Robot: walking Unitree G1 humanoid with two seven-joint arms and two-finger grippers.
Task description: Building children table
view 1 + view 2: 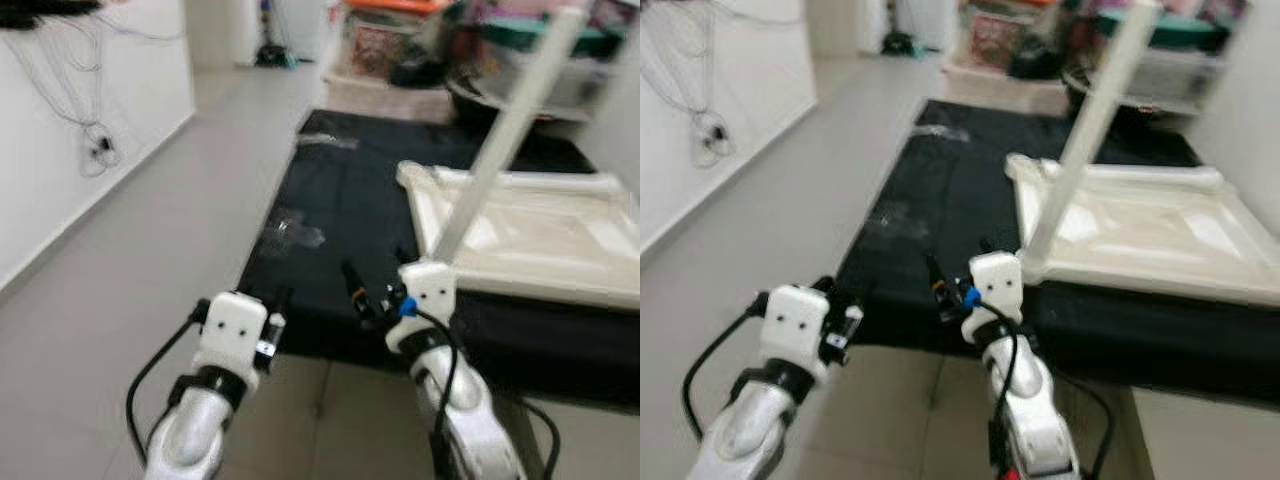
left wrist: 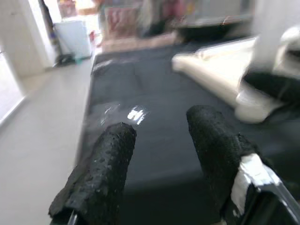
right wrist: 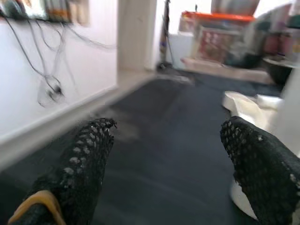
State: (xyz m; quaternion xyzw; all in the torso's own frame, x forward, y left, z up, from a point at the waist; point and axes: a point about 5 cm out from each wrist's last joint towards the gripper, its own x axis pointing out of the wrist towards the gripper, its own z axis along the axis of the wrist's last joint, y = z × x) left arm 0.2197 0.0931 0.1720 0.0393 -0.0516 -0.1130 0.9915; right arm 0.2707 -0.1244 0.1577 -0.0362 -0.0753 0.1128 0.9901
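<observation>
Right side of the head view, the white tabletop (image 1: pixel 530 240) lies upside down on a black mat (image 1: pixel 340 210), with one white leg (image 1: pixel 505 140) already standing up from its near-left corner. So I'd call this early: one leg on, the other corners look bare, though it's blurry. Lower middle, the right gripper (image 1: pixel 375 290) sits just beside the foot of that leg with its fingers (image 3: pixel 86 164) spread wide, holding nothing. Lower left, the left gripper (image 1: pixel 275 305) hovers over the mat edge, fingers (image 2: pixel 105 164) parted a moderate gap, also empty. Clear plastic wrapping (image 1: pixel 295 232) lies on the mat centre-left. Top of frame has storage bins (image 1: pixel 385 40) against the far wall, one with an orange lid; can't tell what's inside.
</observation>
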